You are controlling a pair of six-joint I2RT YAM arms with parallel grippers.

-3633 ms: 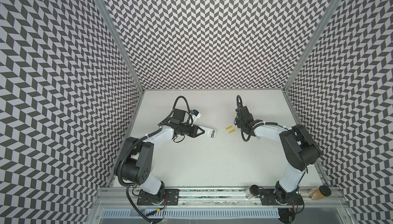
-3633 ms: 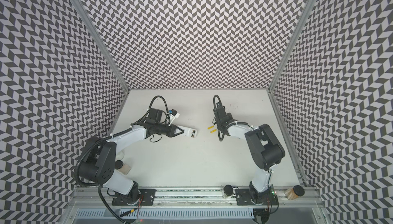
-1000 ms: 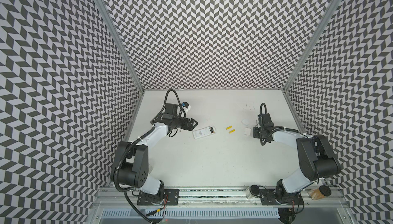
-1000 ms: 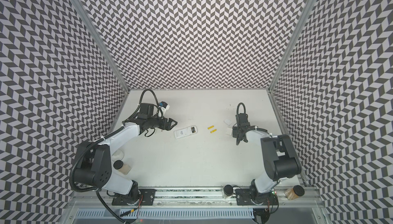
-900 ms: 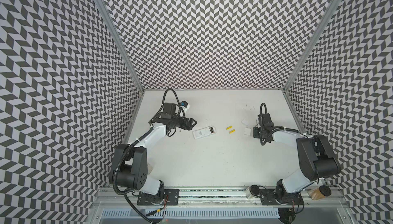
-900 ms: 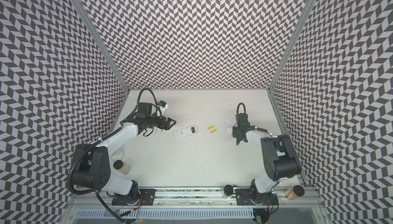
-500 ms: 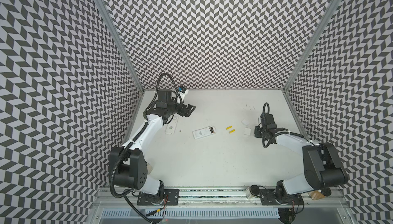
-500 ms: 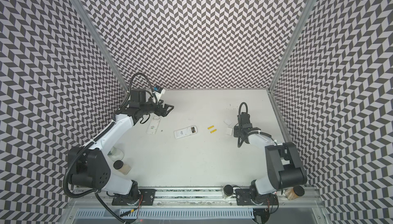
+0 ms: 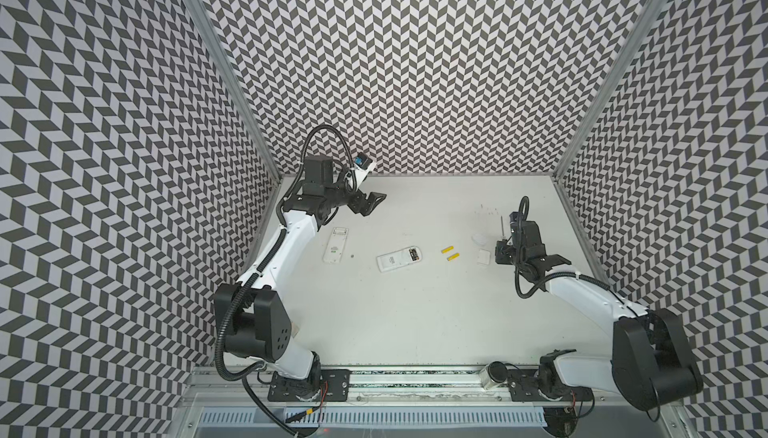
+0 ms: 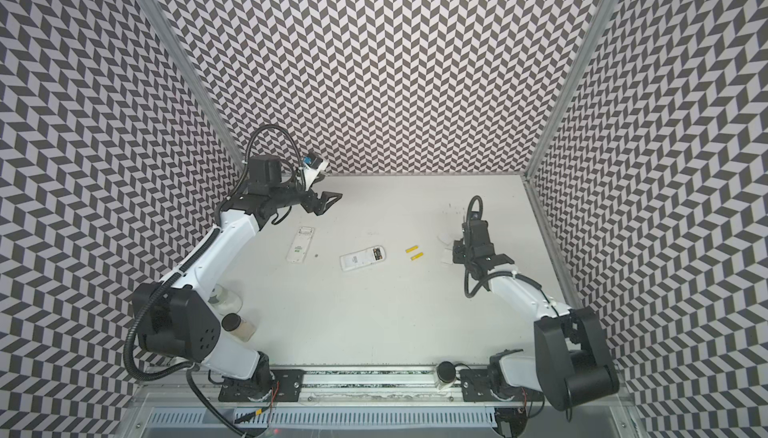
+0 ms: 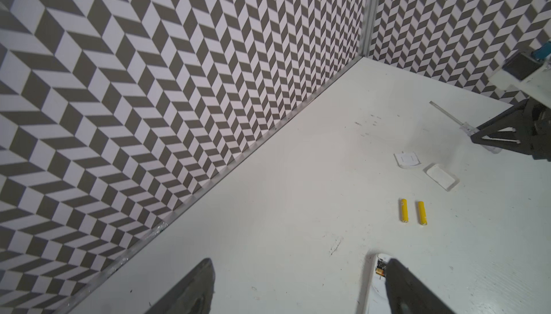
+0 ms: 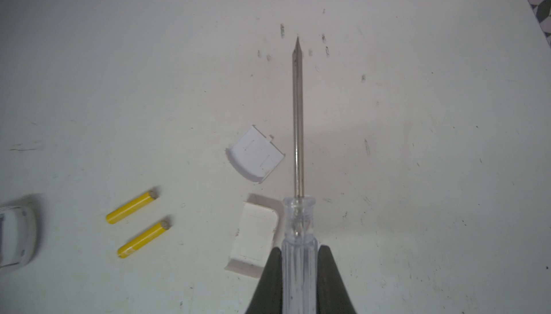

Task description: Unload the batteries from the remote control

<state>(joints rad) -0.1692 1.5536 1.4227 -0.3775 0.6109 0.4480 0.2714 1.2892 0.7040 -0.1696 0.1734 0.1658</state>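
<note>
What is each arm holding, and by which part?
The right tool grips the screwdriver by its clear handle; the left tool is open and holds nothing.

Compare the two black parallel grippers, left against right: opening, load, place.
The left gripper stands open; the right gripper is shut. The left gripper holds nothing; the right gripper clamps the clear handle of the long thin screwdriver. The left gripper is near the back-left corner; the right gripper is beside the small white covers. Both are black.
</note>
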